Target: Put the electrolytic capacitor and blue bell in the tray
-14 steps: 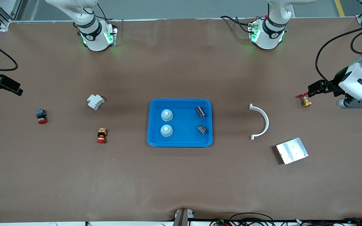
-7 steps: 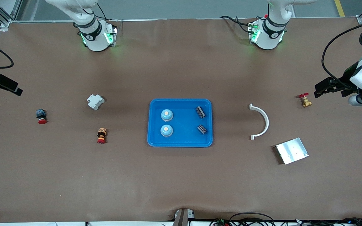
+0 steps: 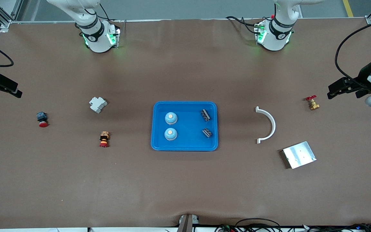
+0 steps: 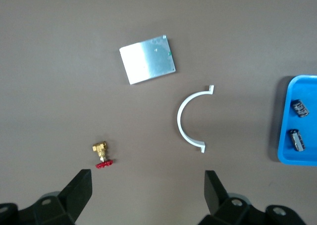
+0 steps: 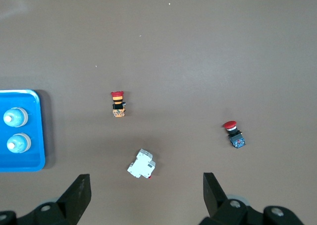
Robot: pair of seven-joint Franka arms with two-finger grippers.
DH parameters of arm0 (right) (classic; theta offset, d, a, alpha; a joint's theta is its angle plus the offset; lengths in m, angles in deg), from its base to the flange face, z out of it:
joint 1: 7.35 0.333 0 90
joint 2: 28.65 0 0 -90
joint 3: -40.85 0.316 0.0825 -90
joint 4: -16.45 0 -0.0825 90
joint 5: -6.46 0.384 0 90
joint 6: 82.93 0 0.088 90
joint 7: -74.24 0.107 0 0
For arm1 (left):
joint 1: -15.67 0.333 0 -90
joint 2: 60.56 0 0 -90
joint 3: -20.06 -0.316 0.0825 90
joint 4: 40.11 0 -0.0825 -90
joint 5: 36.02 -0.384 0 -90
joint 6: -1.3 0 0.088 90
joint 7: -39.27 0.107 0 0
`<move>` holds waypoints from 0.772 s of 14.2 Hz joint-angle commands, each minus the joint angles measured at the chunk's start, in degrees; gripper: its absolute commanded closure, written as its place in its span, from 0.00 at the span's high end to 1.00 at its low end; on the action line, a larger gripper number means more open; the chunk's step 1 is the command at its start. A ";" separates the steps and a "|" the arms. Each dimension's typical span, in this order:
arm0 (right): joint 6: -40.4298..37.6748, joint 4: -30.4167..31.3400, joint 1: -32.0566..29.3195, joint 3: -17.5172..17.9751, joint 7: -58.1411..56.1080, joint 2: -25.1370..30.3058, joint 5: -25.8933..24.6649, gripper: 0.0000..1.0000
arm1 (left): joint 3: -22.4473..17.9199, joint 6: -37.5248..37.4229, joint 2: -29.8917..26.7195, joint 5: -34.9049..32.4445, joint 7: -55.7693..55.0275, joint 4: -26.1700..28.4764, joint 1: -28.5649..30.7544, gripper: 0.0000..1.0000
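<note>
no words, numbers or brand names can be read anywhere. the only sign-like mark is a small dark round emblem on the black band of each arm base (image 3: 92, 37), at about 11 and 1 o'clock on the table (image 3: 185, 193); it is too small to make out. the tray (image 3: 159, 143) and the loose parts around it carry no legible label.

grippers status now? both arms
Left gripper: open, holding nothing, over the table near the valve.
Right gripper: open, holding nothing, over the table's right-arm end.
</note>
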State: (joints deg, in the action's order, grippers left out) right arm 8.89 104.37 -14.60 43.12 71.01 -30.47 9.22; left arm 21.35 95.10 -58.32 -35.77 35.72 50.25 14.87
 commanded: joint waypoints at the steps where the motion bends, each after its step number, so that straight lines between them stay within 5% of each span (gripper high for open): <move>1: 0.02 0.50 -1.10 0.71 -3.53 1.12 0.32 1.00 | 0.82 -0.64 -0.65 0.27 -0.59 -1.42 0.10 1.00; 11: 0.20 0.68 -1.01 0.98 1.54 0.59 -1.97 1.00 | 1.09 0.33 -2.15 0.62 -0.68 0.34 -0.16 1.00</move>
State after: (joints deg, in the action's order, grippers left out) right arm 8.93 104.41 -14.60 43.20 69.81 -30.46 6.97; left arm 22.14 95.28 -58.91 -35.77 35.72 49.28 14.65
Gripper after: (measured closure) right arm 0.000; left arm 0.000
